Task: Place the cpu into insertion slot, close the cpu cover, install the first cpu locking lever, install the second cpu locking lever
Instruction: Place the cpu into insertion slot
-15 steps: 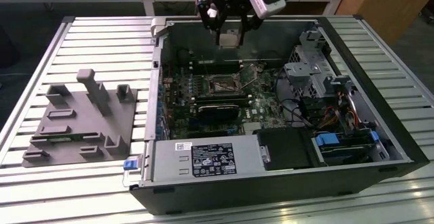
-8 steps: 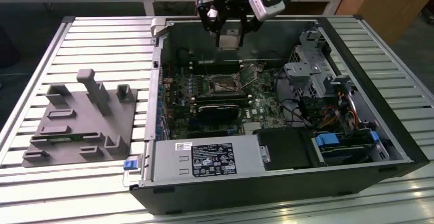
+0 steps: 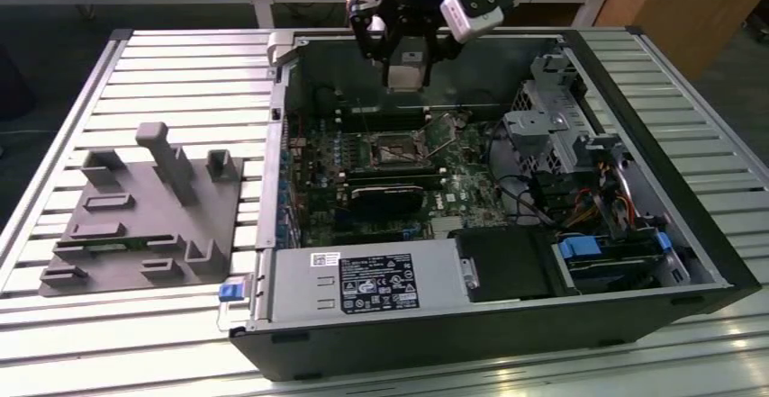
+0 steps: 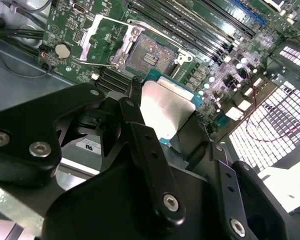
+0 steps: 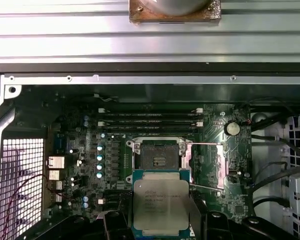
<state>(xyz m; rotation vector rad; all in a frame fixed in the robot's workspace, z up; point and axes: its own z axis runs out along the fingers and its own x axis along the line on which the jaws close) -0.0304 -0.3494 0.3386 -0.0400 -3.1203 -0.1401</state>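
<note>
Gripper [image 3: 406, 77], black, two-fingered: fingers [image 4: 140, 130] clamped on opposite edges of the cpu [image 5: 160, 205], a flat square chip with a dull silver face and a green rim, carried in the air over the motherboard and apart from the insertion slot [image 5: 159, 156]. Insertion slot: square socket, black rim, dark pin field, uncovered. Cpu cover [image 5: 221, 167]: thin silvery frame with a square cut-out, swung open beside the insertion slot, with thin wire levers [image 5: 207, 144] standing out beside it. Long narrow memory slots [image 5: 150, 117] run along another side of the insertion slot; a round coin cell [image 5: 232, 128] sits past the cover. In the exterior view a black graphics card [image 3: 391, 201] lies just beside the insertion slot, all within an open metal computer case [image 3: 673, 226].
</note>
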